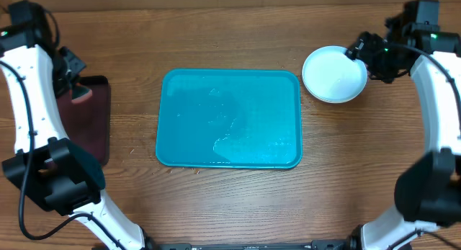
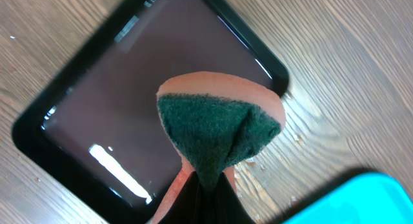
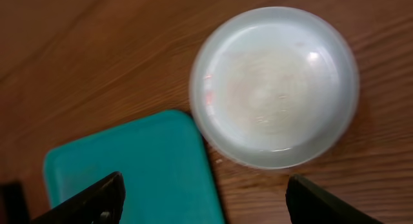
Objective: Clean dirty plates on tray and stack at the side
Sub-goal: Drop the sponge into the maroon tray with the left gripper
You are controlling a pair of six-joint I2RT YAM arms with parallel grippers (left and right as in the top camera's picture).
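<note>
- The brown wooden table holds everything.
- The large turquoise-blue rectangular plastic tray lies in the middle of the table. It has round corners and a raised rim. Its floor looks wet and shiny, with pale streaks. No plate lies on it.
- The smaller dark maroon-black tray lies at the left side, well apart from the blue tray. It is shiny too.
- The round shallow white plastic plate sits on the bare table just beside the blue tray's far right corner. It does not touch the tray. It looks mostly clean and glossy, with a bright spot of light. There is a faint pink mark at its rim in the right wrist view. I cannot tell if other plates lie under it.
- The green and orange scrub sponge hangs over the dark tray, bent into a fold, green side towards the camera.
- The left gripper is clenched on the bottom of the sponge.
- The right gripper is spread wide and grasps nothing. The white plate lies near it, just past its fingers, not between them.
- Tiny crumbs dot the table between the two trays.
</note>
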